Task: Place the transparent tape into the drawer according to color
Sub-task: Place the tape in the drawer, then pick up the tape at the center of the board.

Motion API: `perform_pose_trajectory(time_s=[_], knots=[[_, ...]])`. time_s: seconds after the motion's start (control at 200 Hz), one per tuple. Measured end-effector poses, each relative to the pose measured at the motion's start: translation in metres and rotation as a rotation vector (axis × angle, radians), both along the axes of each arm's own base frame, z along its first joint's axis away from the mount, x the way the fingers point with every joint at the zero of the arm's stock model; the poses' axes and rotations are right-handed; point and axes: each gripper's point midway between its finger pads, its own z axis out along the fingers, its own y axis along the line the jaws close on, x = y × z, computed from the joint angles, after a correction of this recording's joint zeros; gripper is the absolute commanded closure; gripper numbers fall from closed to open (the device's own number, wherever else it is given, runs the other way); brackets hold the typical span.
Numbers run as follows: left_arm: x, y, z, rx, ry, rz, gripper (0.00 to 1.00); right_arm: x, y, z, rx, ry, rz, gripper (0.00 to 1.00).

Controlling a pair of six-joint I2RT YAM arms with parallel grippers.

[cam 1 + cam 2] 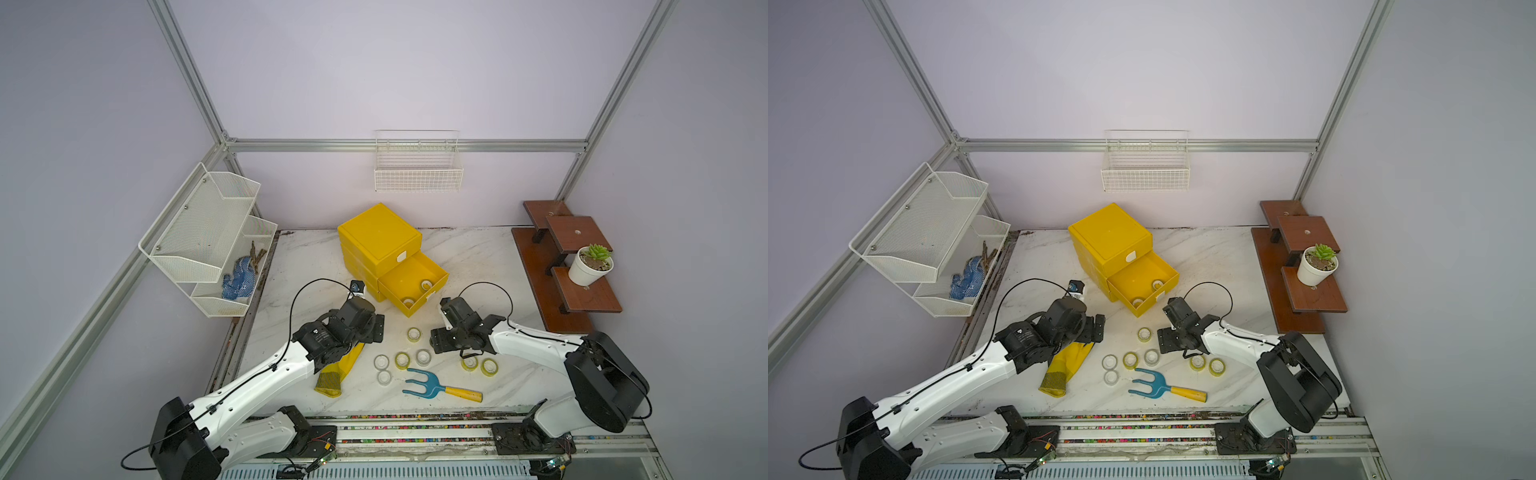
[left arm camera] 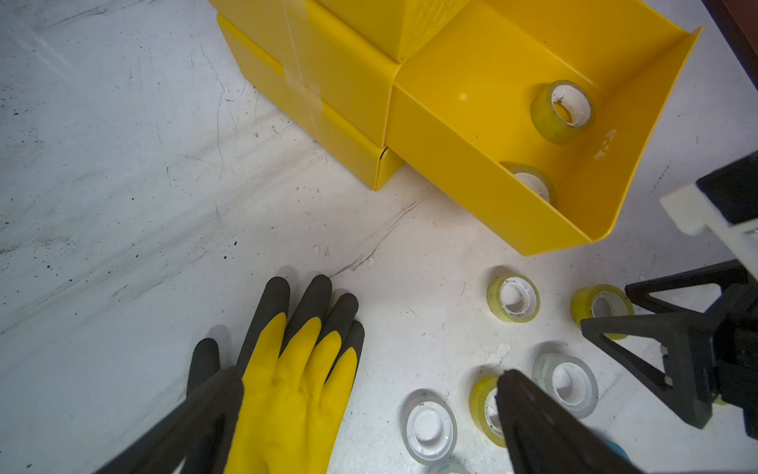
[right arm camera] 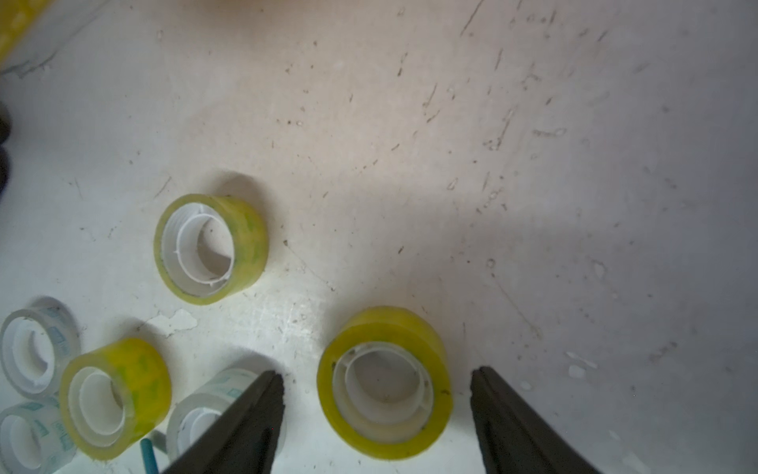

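Seen from above with 12 o'clock at the back wall, the yellow drawer box (image 1: 376,237) stands at 12 o'clock from the middle of the marble table (image 1: 478,266). Its middle drawer (image 1: 405,274) stands open toward 5 o'clock. Two yellow-tinted tape rolls lie in it: the nearer roll (image 1: 408,302) close to the front wall, and the farther roll (image 1: 427,285) between 1 and 2 o'clock of it.

Eight more rolls lie on the table at 6 o'clock of the drawer. The right gripper (image 3: 376,374) points down with its fingers moderately apart on either side of the first yellow roll (image 3: 385,381). A gap shows on each side, so the roll touches neither finger and is not held. The second and fifth yellow rolls lie just at its 4 o'clock.

At 9 o'clock of this gripper sit the first clear roll (image 1: 423,356), the third yellow roll (image 1: 402,360), the second clear roll (image 1: 381,362) and the third clear roll (image 1: 384,377). The fourth yellow roll (image 1: 414,334) lies apart from them, closest to the drawer.

The left gripper (image 2: 369,374) is spread wide and holds nothing. It hangs above the grey fingertips of a yellow glove (image 2: 295,390), at 9 o'clock of the rolls. A blue hand fork (image 1: 432,384) with a yellow handle lies at 6 o'clock of the group.
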Motion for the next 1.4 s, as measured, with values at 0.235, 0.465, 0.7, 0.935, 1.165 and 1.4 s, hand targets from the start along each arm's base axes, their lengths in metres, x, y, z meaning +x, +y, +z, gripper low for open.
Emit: perform_pose_trajectory(time_s=[0.235, 0.465, 0.7, 0.935, 1.165, 1.4], knots=[[0.001, 0.002, 0.001, -0.005, -0.007, 0.022, 0.0, 0.003, 0.0, -0.009, -0.053, 0.0, 0.003, 0.33], [0.001, 0.002, 0.001, -0.006, -0.007, 0.026, 0.0, 0.003, 0.001, -0.011, -0.073, -0.008, 0.01, 0.46], [0.002, 0.004, 0.001, -0.003, -0.009, 0.033, 0.0, 0.003, 0.001, -0.008, -0.061, -0.01, 0.005, 0.53], [0.003, 0.005, 0.001, 0.001, -0.013, 0.04, 0.0, 0.006, 0.007, 0.039, 0.035, -0.097, -0.008, 0.55], [0.003, 0.006, 0.001, 0.002, -0.014, 0.044, 0.0, 0.012, 0.011, 0.113, 0.142, -0.235, -0.013, 0.56], [0.003, 0.006, 0.001, -0.01, -0.012, 0.057, 0.0, 0.032, 0.019, 0.203, 0.243, -0.437, -0.015, 0.56]])
